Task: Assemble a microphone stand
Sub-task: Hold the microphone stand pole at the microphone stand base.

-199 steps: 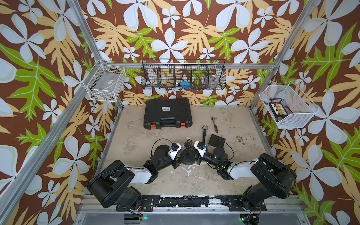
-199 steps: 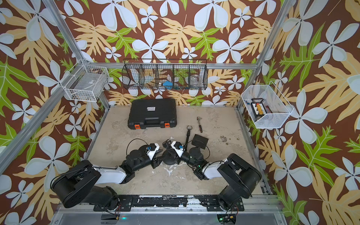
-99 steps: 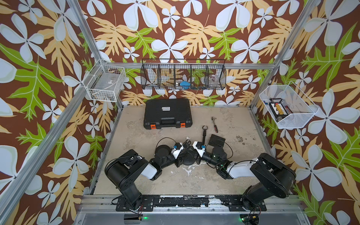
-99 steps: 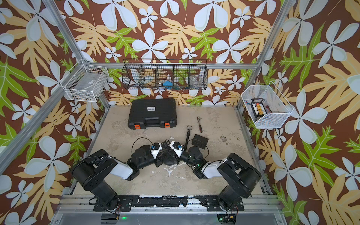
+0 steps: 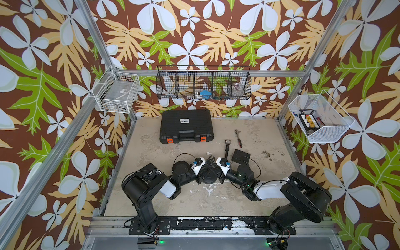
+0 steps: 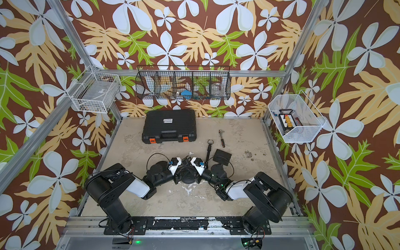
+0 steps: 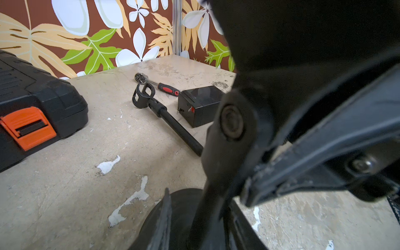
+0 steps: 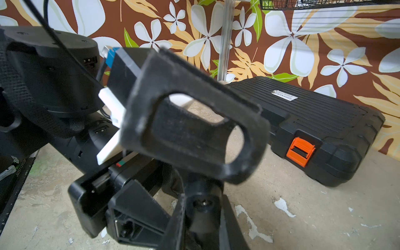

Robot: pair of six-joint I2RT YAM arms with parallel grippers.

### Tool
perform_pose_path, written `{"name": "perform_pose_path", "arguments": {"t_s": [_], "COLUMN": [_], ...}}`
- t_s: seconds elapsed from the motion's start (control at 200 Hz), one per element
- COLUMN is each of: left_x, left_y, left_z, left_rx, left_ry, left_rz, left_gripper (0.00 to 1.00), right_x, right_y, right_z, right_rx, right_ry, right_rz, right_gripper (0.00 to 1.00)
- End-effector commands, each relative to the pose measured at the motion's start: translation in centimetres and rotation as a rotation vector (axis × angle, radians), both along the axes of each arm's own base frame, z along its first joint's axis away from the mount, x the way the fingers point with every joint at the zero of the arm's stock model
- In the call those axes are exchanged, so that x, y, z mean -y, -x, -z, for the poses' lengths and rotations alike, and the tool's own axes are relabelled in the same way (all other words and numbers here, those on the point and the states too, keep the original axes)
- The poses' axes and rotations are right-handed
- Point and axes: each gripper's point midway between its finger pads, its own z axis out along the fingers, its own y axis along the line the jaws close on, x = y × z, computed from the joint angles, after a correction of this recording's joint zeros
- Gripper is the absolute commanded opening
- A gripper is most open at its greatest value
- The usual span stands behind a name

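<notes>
Both arms are stretched low over the table point(image 5: 249, 201), elbows bent outward and wrists turned in, so that the grippers meet at its middle. The microphone stand point(image 5: 209, 177) is stood upright there on its round base. The right gripper point(image 8: 202, 208) is closed on the stand's joint just under the clip point(image 8: 194, 129). The left gripper point(image 5: 205, 165) is set against the stem opposite; it is partly open. A clip-tipped rod point(image 5: 226, 149) is laid just behind.
</notes>
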Motion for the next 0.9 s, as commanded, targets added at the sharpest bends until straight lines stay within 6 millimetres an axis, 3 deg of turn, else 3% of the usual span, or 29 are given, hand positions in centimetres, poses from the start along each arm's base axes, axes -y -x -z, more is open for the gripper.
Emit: {"name": "perform_pose_path", "arguments": {"t_s": [0.0,0.375,0.621,0.896], "left_x": [0.3,0.5,0.8,0.9], "left_y": [-0.2,-0.8,-0.8,-0.8], "left_z": [-0.8,-0.7,-0.3,0.2], "left_rx": [0.046,0.064,0.057,0.049], "left_ry": [0.013,0.011,0.011,0.011], "left_rz": [0.012,0.003,0.014,0.016], "left_gripper": [0.41,0.39,0.31,0.32], "right_x": [0.1,-0.2,-0.2,-0.3], "right_y": [0.5,0.2,0.3,0.3], "right_z": [2.1,2.0,2.1,2.0], "right_rx": [-0.093,-0.107,-0.108,-0.105], "right_ry": [0.040,0.034,0.036,0.036], "right_rz": [-0.007,-0.020,-0.021,-0.023], "right_gripper": [0.00,0.00,0.00,0.00]}}
